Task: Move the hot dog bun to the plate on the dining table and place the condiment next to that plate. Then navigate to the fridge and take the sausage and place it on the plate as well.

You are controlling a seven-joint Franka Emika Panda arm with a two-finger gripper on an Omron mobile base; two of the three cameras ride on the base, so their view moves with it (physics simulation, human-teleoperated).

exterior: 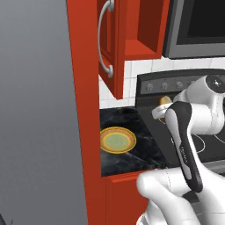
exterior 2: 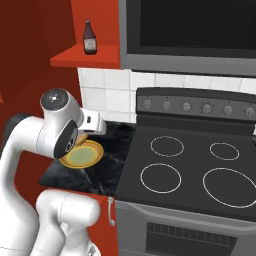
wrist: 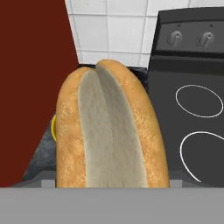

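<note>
- Hand view: hot dog bun [wrist: 111,131] sits right up against the camera, split side facing it, long axis running away from me toward the tiled wall [wrist: 109,30].
- My pincer [exterior: 163,104] holds the bun between wide-set jaws; the fingertips themselves are hidden behind it. In the left base view a tan end of the bun shows just past my wrist.
- Bun hangs in the air in front of the black marble counter [exterior: 127,132], short of its front edge.
- Room to move: counter patch is narrow. A red cabinet side [wrist: 30,87] closes it on one side; the stove edge butts against it on the other; tiled wall at the back.
- Front edge of the counter drops to a red cabinet door [exterior: 125,197].
- Overhead: an open red shelf [exterior 2: 87,57] with the condiment [exterior 2: 89,38] standing upright on it, beside the dark microwave [exterior 2: 190,35].
- Plate lies flat on the counter, bare, partly under my wrist in the right base view.
</note>
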